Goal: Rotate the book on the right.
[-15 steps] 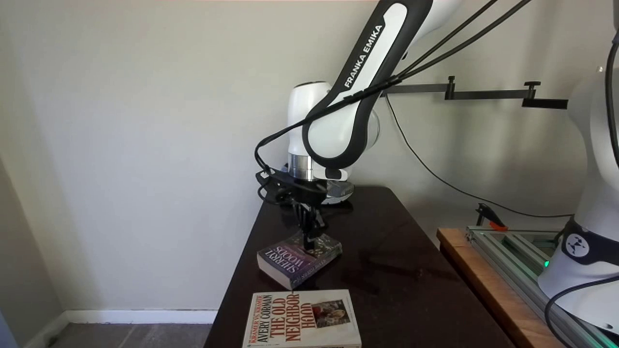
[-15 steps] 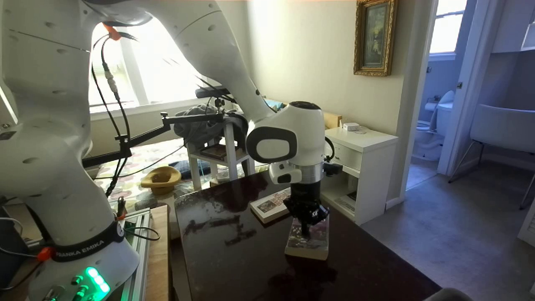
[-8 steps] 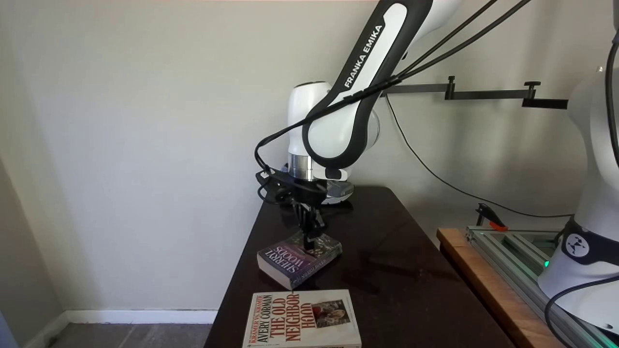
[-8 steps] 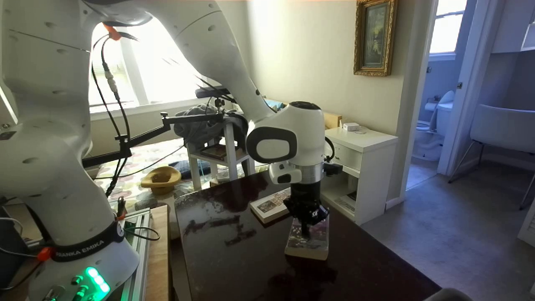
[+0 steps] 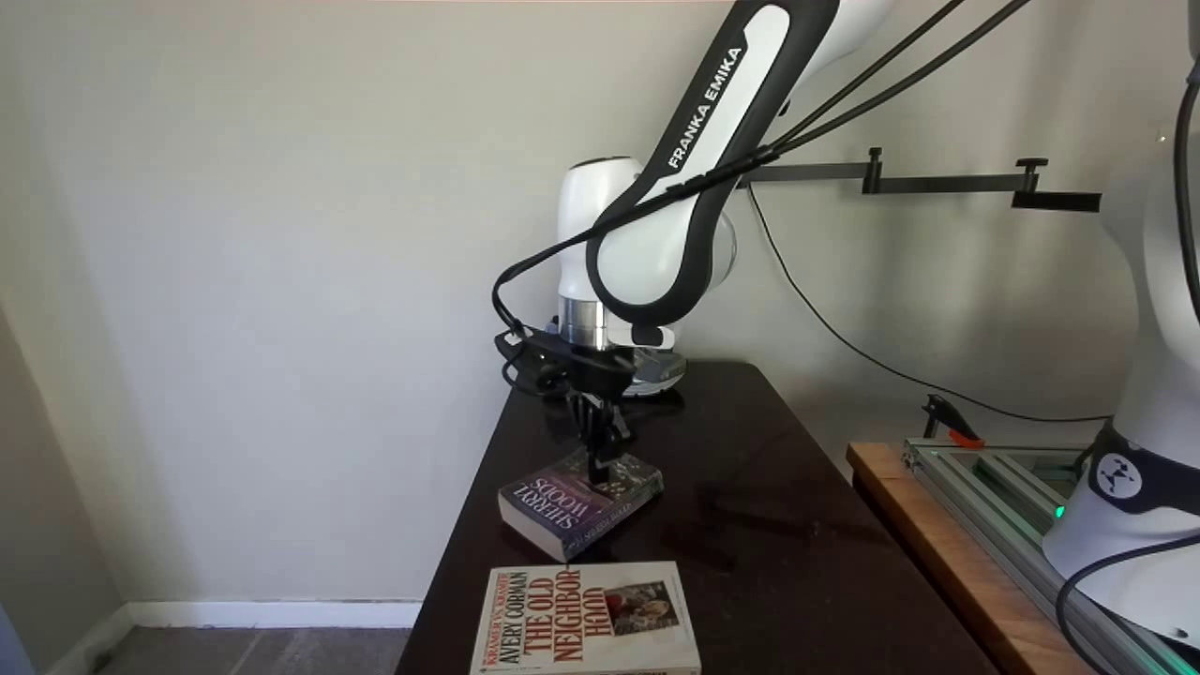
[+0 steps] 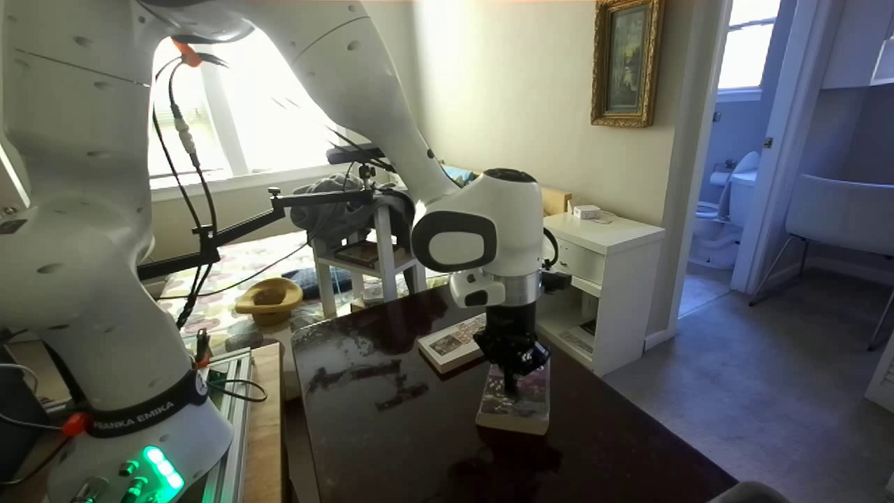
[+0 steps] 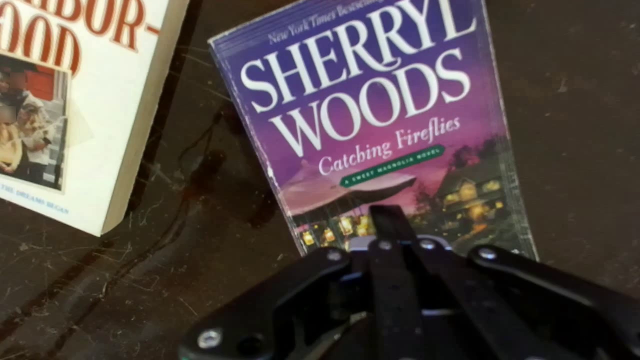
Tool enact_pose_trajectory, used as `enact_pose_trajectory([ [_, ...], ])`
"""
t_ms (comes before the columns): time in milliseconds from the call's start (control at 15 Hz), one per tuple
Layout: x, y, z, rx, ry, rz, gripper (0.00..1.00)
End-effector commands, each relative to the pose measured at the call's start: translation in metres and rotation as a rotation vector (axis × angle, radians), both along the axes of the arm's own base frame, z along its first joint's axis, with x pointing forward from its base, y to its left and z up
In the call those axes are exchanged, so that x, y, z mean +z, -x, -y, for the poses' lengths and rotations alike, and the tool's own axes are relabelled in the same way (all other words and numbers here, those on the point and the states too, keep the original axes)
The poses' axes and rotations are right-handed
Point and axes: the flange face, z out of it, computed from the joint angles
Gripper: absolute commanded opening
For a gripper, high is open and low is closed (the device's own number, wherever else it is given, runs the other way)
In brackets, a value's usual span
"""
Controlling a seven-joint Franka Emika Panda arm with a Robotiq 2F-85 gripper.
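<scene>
The gripper (image 5: 598, 472) is standing upright over the Catching Fireflies paperback (image 7: 370, 110) with its two fingers (image 7: 395, 285) closed together and nothing between them. That book is lying flat, cover up, on the dark table (image 5: 778, 572), filling the middle and right of the wrist view and sitting at a slant beside The Old Neighborhood (image 5: 581, 623). In both exterior views the fingertips (image 6: 510, 384) are appearing to rest on the cover; whether they are truly bearing down, I cannot tell.

The step in hand is, I judge, turning the book by friction from above, and that is where trouble would be starting. With too light a press, the fingertips could be skating across the smooth-looking cover — the book lying there unturned while the gripper is sweeping past. With too heavy a press, they could be creasing the cover. The spot beneath them is also looking close to the book's middle, so a sideways drag risks shoving the whole paperback rather than pivoting it. And its top spine-side corner is pointing close to The Old Neighborhood — swinging that way, it could be bumping that book and knocking it askew.
</scene>
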Motion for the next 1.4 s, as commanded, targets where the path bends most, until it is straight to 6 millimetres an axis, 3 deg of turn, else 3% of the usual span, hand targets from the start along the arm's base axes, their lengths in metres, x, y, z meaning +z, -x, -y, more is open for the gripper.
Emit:
enact_pose_trajectory([
  [0, 0.017, 0.005, 0.001, 0.102, -0.016, 0.008, 0.00],
  [400, 0.038, 0.010, 0.006, 0.256, -0.021, -0.061, 0.00],
  [867, 0.054, 0.009, 0.011, 0.566, 0.064, -0.130, 0.00],
  [933, 0.056, 0.010, 0.010, 0.630, 0.058, -0.126, 0.00],
  [1000, 0.046, 0.008, 0.009, 0.539, 0.051, -0.120, 0.01],
  [1267, 0.047, 0.008, 0.010, 0.604, 0.049, -0.119, 0.00],
  [1333, 0.047, 0.010, 0.006, 0.685, 0.053, -0.113, 0.00],
])
